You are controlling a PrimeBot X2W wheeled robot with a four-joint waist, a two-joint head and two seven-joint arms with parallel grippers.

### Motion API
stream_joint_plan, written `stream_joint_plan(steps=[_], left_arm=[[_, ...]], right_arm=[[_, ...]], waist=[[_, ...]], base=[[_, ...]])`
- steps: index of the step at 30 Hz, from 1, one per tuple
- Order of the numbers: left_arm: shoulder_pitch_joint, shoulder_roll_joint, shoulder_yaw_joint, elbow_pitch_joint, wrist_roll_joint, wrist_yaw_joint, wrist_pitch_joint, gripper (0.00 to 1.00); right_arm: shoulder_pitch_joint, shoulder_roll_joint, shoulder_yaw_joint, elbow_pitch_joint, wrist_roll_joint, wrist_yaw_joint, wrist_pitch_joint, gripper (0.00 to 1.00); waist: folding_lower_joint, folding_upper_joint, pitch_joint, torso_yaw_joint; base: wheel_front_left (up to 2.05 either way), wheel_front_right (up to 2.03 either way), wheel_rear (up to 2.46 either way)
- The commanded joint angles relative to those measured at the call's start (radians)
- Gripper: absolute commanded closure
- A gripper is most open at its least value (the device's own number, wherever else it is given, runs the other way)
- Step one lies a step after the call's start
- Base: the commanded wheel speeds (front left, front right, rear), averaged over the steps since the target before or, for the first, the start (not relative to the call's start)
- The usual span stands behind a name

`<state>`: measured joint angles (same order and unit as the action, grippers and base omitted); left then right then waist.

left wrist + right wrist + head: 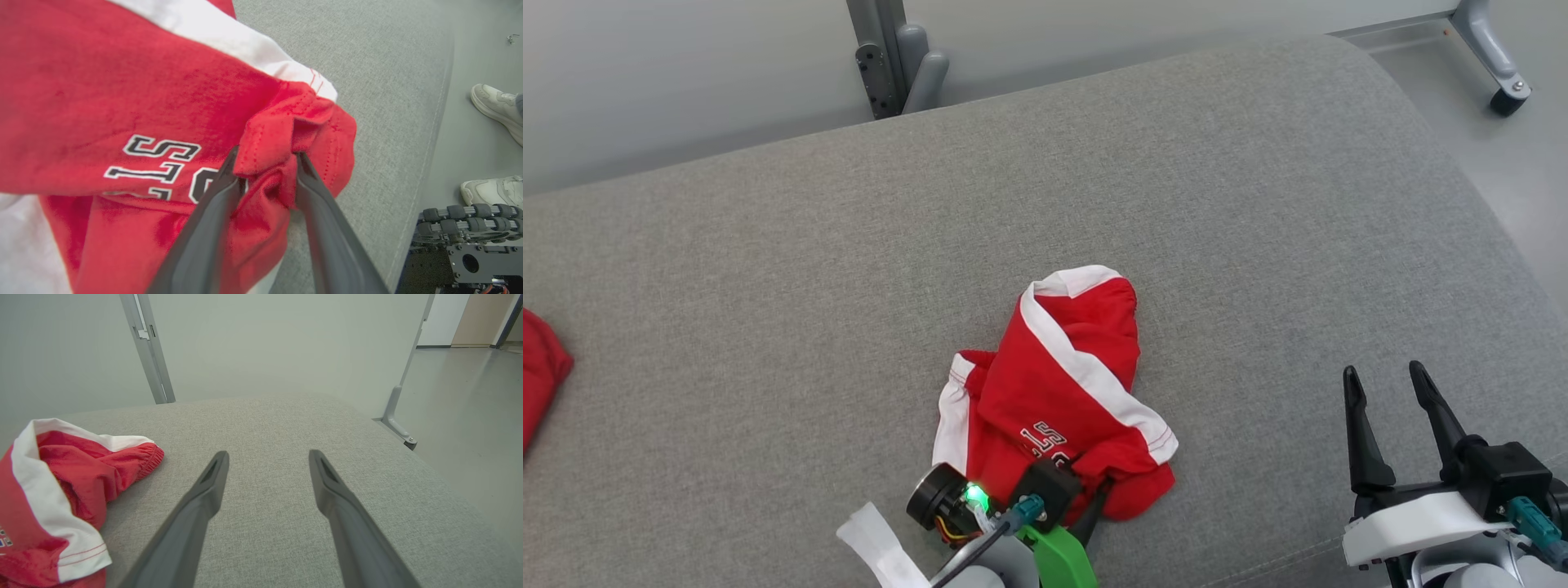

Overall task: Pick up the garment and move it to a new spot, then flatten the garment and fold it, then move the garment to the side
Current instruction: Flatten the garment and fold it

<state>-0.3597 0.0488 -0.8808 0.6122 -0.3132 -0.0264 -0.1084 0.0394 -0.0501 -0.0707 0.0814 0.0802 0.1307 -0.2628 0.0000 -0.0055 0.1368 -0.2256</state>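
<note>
Right at the lens, the left tool [265, 157] pinches a bunched red fold of the garment [122, 102] between its two fingers. The grip looks made, though the cloth is not lifted yet. The right tool [1383, 369] stands wide and empty, the crumpled garment lying well off to its left on the grey table [768, 245] — carrying, flattening, folding and setting aside all seem left to do.

L tool [267, 153] half-shut, R tool [268, 453] wide open
</note>
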Motion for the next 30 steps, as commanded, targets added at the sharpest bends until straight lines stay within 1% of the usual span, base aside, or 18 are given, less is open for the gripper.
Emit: stream_joint_plan(steps=[1, 3, 4, 5, 7, 8, 12, 16, 20, 24, 30], left_arm=[[-0.006, 0.004, 0.003, -0.006, -0.011, -0.002, -0.009, 0.52], [0.004, 0.004, 0.007, -0.014, -0.028, -0.004, -0.015, 0.57], [0.009, 0.004, 0.01, -0.019, -0.036, -0.005, -0.016, 0.63], [0.013, 0.004, 0.01, -0.024, -0.04, -0.005, -0.013, 0.72], [0.021, 0.004, 0.02, -0.039, -0.057, -0.008, -0.011, 0.98], [0.021, 0.005, 0.026, -0.05, -0.066, -0.008, -0.015, 1.0], [0.01, 0.02, 0.069, -0.109, -0.1, 0.009, -0.034, 1.0], [-0.045, 0.056, 0.119, -0.172, -0.108, 0.028, -0.031, 1.0], [-0.127, 0.105, 0.169, -0.19, -0.093, 0.045, -0.04, 1.0], [-0.23, 0.14, 0.201, -0.178, -0.08, 0.037, -0.045, 1.0], [-0.383, 0.161, 0.224, -0.154, -0.057, 0.016, -0.064, 1.0]], right_arm=[[0.006, -0.001, -0.001, 0.002, 0.009, 0.0, -0.003, 0.0], [0.01, -0.001, -0.002, 0.003, 0.007, 0.0, -0.003, 0.0], [0.012, -0.001, -0.003, 0.002, 0.007, 0.0, -0.003, 0.0], [0.014, -0.001, -0.003, 0.002, 0.007, 0.0, -0.003, 0.0], [0.015, -0.001, -0.005, 0.001, 0.007, 0.0, -0.003, 0.0], [0.014, -0.001, -0.006, 0.001, 0.007, 0.0, -0.003, 0.0], [0.015, -0.001, -0.006, 0.001, 0.007, 0.0, -0.003, 0.0], [0.01, -0.001, -0.003, 0.0, 0.01, 0.0, -0.003, 0.0], [-0.004, -0.001, 0.013, 0.005, 0.016, 0.0, -0.003, 0.0], [-0.012, -0.002, 0.029, 0.012, 0.024, 0.0, -0.003, 0.0], [-0.017, -0.001, 0.032, 0.019, 0.032, 0.0, -0.003, 0.0]], waist=[[0.0, 0.0055, -0.004, 0.001], [0.0, 0.0055, -0.009, 0.003], [0.0, 0.0055, -0.011, 0.005], [0.0, 0.0055, -0.013, 0.006], [0.0, 0.0055, -0.015, 0.01], [0.0, 0.0055, -0.016, 0.011], [0.0, 0.0055, -0.017, 0.016], [0.0, 0.0055, -0.016, 0.019], [0.0, 0.0055, -0.014, 0.006], [0.0, 0.0055, -0.016, -0.025], [0.0, 0.0055, -0.024, -0.082]], base=[[0.0, 0.0, 0.0], [0.0, 0.0, 0.0], [0.0, 0.0, 0.0], [0.0, 0.0, 0.0], [0.0, 0.0, 0.0], [0.0, 0.0, 0.0], [0.0, 0.0, 0.0], [0.0, 0.0, 0.0], [0.0, 0.0, 0.0], [0.0, 0.0, 0.0], [0.0, 0.0, 0.0]])
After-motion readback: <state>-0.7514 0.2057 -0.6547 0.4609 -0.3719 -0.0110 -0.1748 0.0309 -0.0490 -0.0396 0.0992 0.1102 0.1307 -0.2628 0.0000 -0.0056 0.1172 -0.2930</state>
